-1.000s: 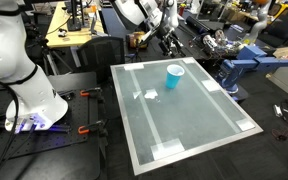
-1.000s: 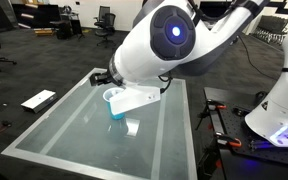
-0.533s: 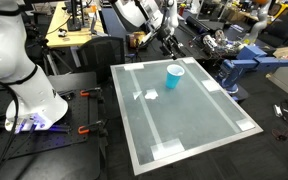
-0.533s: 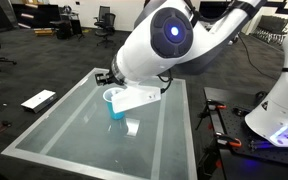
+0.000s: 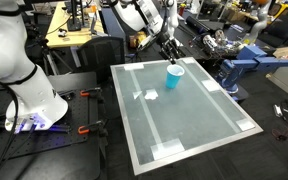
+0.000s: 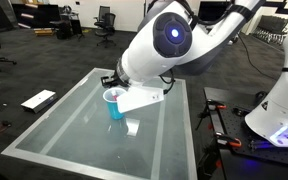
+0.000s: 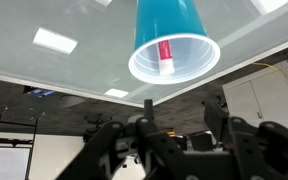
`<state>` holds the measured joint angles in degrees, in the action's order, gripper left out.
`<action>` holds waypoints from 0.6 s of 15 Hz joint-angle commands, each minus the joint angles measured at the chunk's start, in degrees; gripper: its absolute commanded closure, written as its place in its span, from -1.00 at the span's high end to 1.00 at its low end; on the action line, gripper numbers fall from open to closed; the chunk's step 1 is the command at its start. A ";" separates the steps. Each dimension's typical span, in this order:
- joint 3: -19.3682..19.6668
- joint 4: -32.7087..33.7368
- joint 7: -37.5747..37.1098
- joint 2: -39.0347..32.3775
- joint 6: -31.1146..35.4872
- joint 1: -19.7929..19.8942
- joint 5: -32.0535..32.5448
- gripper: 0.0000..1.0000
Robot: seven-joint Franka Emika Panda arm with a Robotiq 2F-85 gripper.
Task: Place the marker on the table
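The light-blue cup (image 5: pixel 174 76) stands upright on the pale grey-green table (image 5: pixel 189 125), near its far edge; it also shows in an exterior view (image 6: pixel 115 105). The wrist view, which is upside down, looks into the cup (image 7: pixel 170 20). The pinkish-red and whitish marker (image 7: pixel 166 54) stands inside it, leaning on the wall. My gripper (image 7: pixel 182 115) is open and empty, over the table and close to the cup's mouth. It shows in both exterior views (image 5: pixel 170 48) (image 6: pixel 111 80). The marker is hidden in one exterior view but shows in the other.
A small white object (image 5: pixel 151 95) lies on the table beside the cup, and white tape patches mark the corners. A white robot base (image 5: pixel 24 85), a yellowish workbench (image 5: pixel 69 30) and a blue vise (image 5: pixel 239 68) stand around the table (image 6: pixel 64 135).
My gripper has moved a little closer to the cup. The cup and marker have not moved.
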<state>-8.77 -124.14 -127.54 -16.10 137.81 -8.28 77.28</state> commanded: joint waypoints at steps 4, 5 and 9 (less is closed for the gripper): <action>0.57 -1.42 0.73 0.89 4.08 0.96 -2.25 -0.08; 0.61 -1.47 0.97 0.78 4.54 1.06 -2.77 -0.09; 0.88 -1.89 1.58 0.51 5.52 1.12 -5.07 -0.03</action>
<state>-8.49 -124.94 -127.38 -16.24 140.93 -7.59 74.29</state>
